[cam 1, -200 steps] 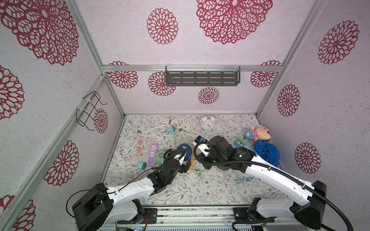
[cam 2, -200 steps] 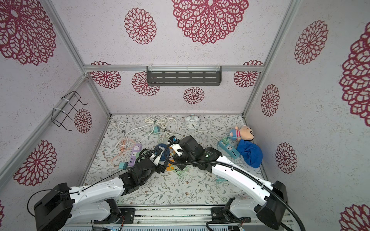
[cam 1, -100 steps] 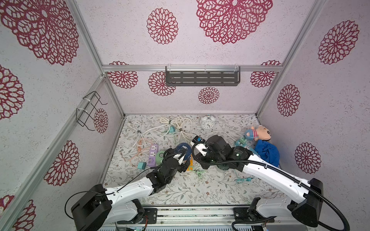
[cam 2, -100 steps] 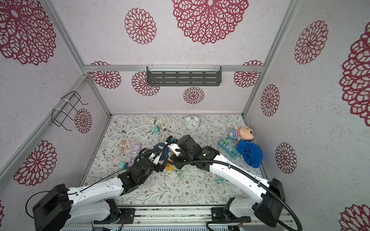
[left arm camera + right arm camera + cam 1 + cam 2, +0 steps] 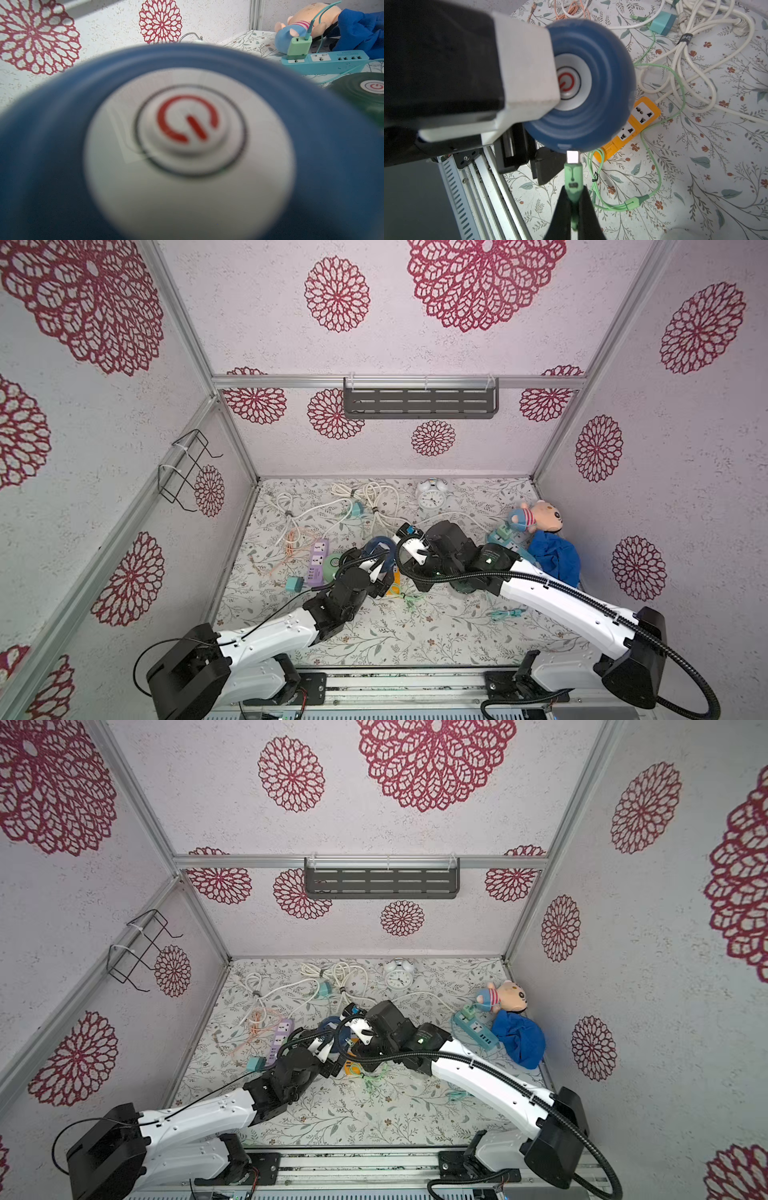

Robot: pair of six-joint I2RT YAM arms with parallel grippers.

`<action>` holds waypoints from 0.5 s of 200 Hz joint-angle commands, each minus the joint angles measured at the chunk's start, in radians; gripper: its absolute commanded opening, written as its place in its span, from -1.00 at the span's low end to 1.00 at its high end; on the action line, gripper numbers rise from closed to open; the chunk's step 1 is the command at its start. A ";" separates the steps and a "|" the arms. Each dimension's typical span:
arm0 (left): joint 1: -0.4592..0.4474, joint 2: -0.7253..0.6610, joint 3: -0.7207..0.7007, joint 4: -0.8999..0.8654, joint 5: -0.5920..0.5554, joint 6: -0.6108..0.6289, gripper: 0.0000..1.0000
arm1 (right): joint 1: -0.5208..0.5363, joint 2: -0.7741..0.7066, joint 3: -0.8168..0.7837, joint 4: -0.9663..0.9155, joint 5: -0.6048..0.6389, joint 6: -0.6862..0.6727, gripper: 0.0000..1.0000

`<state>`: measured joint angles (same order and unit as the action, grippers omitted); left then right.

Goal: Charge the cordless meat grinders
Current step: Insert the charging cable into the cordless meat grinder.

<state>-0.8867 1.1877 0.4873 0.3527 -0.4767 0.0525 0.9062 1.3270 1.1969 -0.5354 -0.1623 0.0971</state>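
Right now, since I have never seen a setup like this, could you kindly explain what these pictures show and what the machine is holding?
Two white robot arms work on a flowered table. Two pictures look down from above; the other two come from cameras on the wrists. The left pincer grips a blue grinder; the right pincer pinches a green plug, its metal tip at the grinder's edge. Around lie cables, an orange power strip, a clock and a plush toy.

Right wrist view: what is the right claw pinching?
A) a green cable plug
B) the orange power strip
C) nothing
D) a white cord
A: the right claw is shut on the green cable plug, whose metal tip sits at the rim of the navy blue grinder.
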 commanded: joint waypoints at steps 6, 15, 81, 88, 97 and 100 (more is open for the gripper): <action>0.009 -0.028 0.022 0.041 0.002 0.024 0.63 | 0.003 0.001 0.026 0.031 -0.011 0.008 -1.00; 0.009 -0.028 0.022 0.039 0.004 0.023 0.63 | 0.003 0.003 0.026 0.034 -0.013 0.008 -1.00; 0.010 -0.033 0.021 0.032 0.007 0.027 0.63 | 0.003 0.008 0.028 0.040 -0.026 0.012 -1.00; 0.009 -0.034 0.020 0.031 0.007 0.027 0.63 | 0.002 0.008 0.028 0.041 -0.028 0.013 -1.00; 0.009 -0.032 0.021 0.032 0.007 0.027 0.63 | 0.003 0.008 0.027 0.044 -0.031 0.015 -1.00; 0.009 -0.033 0.022 0.032 0.007 0.027 0.63 | 0.002 0.008 0.027 0.045 -0.033 0.017 -1.00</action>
<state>-0.8825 1.1843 0.4873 0.3424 -0.4782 0.0582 0.9066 1.3373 1.1969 -0.5278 -0.1734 0.0978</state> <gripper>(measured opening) 0.895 0.078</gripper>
